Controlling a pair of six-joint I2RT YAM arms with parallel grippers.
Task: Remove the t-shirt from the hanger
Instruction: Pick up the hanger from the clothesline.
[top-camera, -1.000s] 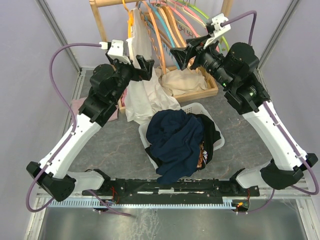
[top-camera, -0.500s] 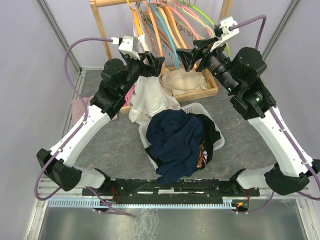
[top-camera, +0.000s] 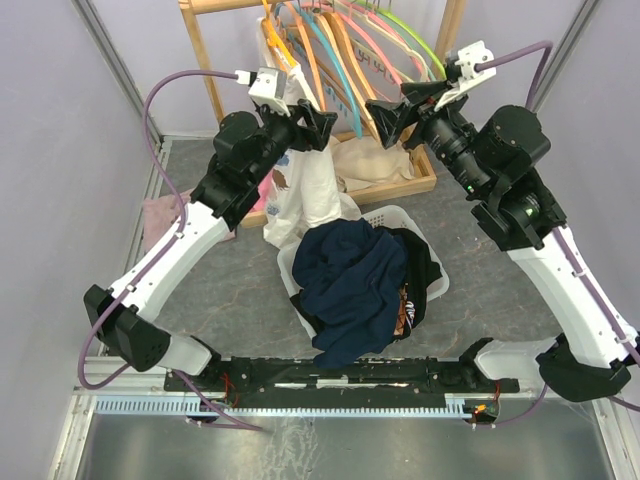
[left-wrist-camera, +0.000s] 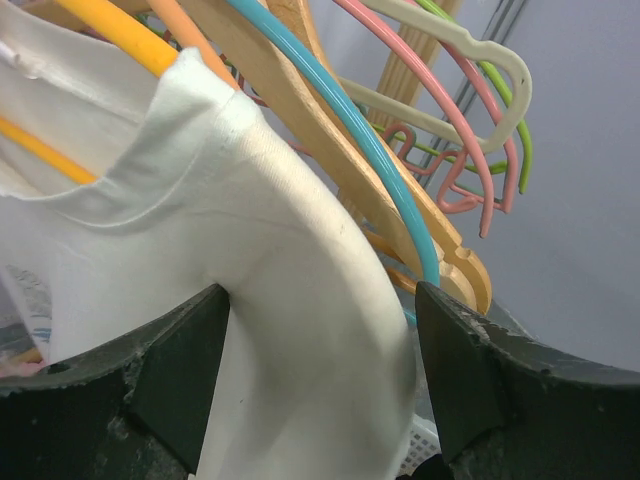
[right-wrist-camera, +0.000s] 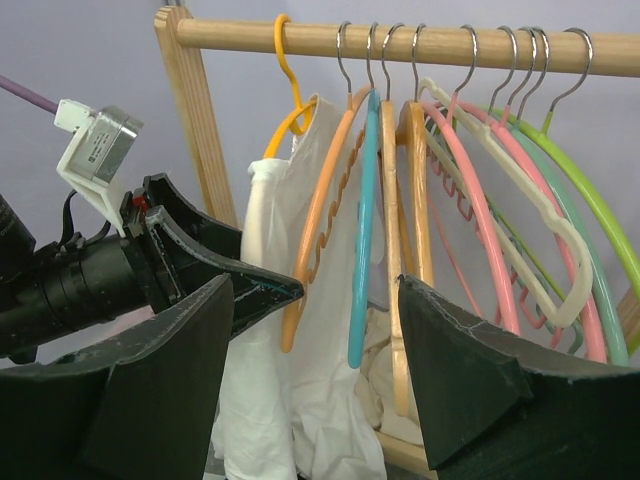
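White-shelled arms (top-camera: 170, 262) with black joints and hands (top-camera: 322, 128) (white wrist camera boxes (top-camera: 263, 83)) trail purple cables (top-camera: 147, 115).

The t-shirt (left-wrist-camera: 290, 290) is matt white cloth, finely woven with a stitched collar hem, on a glossy yellow plastic hanger (left-wrist-camera: 120, 28). The blue hanger (left-wrist-camera: 345, 135) is smooth, shiny plastic (the pink and green ones look the same), and the wooden hanger (left-wrist-camera: 460, 275) has a satin finish. The rail (right-wrist-camera: 450, 42) is smooth pale wood and the hooks (right-wrist-camera: 341, 62) are bright metal.
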